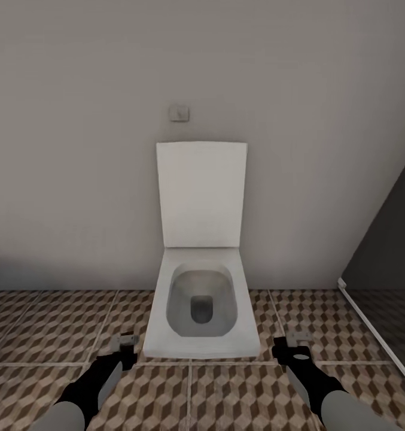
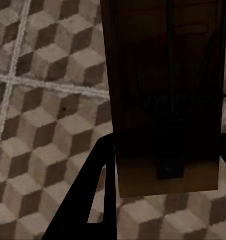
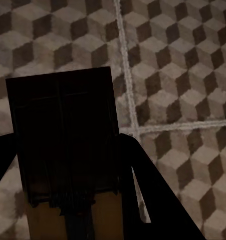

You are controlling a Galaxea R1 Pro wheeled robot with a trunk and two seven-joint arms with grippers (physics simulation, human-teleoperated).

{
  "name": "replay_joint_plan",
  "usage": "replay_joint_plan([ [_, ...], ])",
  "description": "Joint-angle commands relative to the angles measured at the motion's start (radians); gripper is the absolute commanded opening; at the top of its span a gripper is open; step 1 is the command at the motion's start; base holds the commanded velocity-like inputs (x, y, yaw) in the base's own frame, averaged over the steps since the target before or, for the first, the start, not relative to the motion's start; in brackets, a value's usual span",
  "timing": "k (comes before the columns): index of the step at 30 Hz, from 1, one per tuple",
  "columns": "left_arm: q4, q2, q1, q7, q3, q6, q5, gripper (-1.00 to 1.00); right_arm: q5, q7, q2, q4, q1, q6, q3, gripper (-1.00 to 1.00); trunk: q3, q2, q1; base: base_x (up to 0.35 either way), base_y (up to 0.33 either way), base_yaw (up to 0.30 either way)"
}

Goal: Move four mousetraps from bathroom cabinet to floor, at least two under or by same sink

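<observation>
Left gripper clamps flat brown wooden mousetrap; right gripper grasps second dark-shadowed mousetrap. Both hang above cube-patterned tile floor, flanking white toilet. Step: carrying. Next: find sink, set traps beside it.

No text, label, brand, number or sign can be read anywhere — not on the toilet, the small wall plate, or either mousetrap.
</observation>
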Motion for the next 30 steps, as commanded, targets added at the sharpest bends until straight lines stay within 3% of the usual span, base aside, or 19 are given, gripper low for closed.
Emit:
replay_joint_plan([
  [1, -0.002, 0.001, 0.000, 0.007, -0.006, 0.005, 0.010, -1.00, -0.008, -0.006, -0.001, -0.002, 0.000, 0.006, 0.009, -1.00, -0.005, -0.001, 0.000, 0.000, 0.000, 0.000],
  [30, -0.003, 0.002, 0.000, 0.007, -0.006, 0.004, 0.010, -1.00, -0.008, -0.007, -0.001, -0.002, 0.000, 0.006, 0.009, -1.00, -0.117, -0.007, 0.013, 0.000, 0.000, 0.000],
])
